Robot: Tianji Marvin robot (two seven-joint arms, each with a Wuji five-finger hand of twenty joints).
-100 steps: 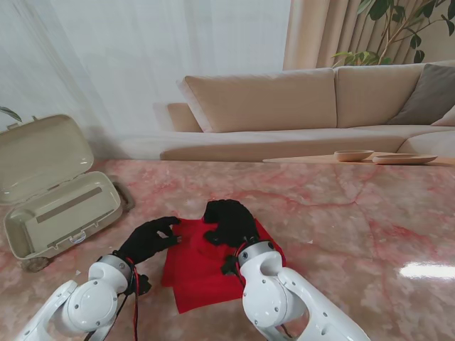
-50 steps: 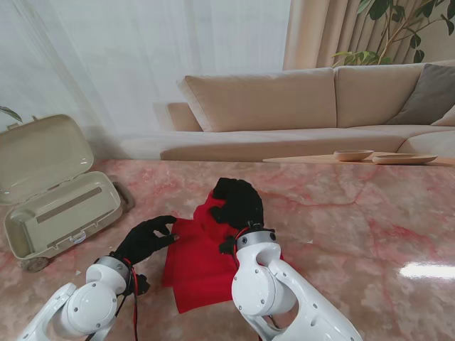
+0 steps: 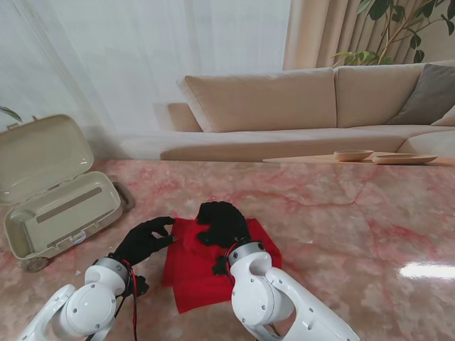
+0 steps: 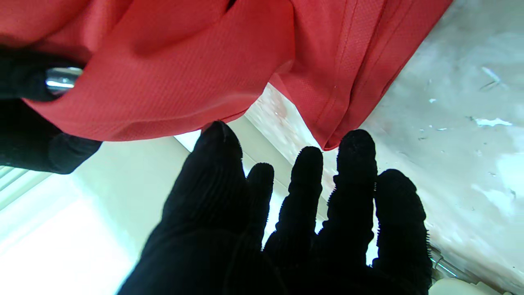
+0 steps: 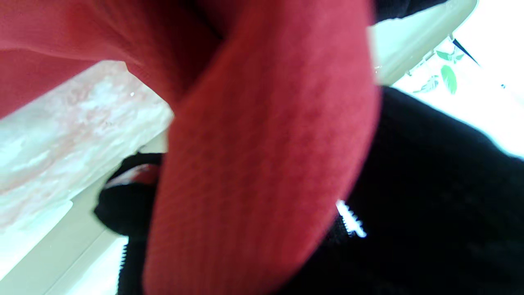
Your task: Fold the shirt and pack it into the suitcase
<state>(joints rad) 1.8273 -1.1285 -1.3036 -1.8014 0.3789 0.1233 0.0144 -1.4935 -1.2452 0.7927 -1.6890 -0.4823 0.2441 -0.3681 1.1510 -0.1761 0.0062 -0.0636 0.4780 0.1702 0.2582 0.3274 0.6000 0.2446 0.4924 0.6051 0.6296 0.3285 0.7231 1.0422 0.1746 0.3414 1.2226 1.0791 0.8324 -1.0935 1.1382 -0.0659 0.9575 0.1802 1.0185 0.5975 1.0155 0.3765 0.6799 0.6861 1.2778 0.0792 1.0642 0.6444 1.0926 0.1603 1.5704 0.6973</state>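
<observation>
A red shirt [image 3: 192, 270] lies folded into a rough square on the pink marble table [image 3: 341, 220], just in front of me. My right hand [image 3: 222, 222], in a black glove, holds the shirt's far part above the table. In the right wrist view a thick fold of the shirt [image 5: 262, 143] runs across the hand [image 5: 430, 196], gripped. My left hand [image 3: 146, 238] is at the shirt's left edge. In the left wrist view its fingers [image 4: 352, 164] are spread and hold nothing, just short of the shirt's hem [image 4: 184, 73]. The beige suitcase [image 3: 60, 213] stands open at the far left, empty, its lid [image 3: 43, 153] raised.
A beige sofa [image 3: 284, 106] runs behind the table. Shallow wooden dishes [image 3: 353, 155] sit on a low surface at the back right. A bright glare patch [image 3: 426, 270] lies on the marble to the right.
Half a second ago my right hand had lifted a fold of the shirt up and away from me. It has come back down and slightly left. The left hand barely moved.
</observation>
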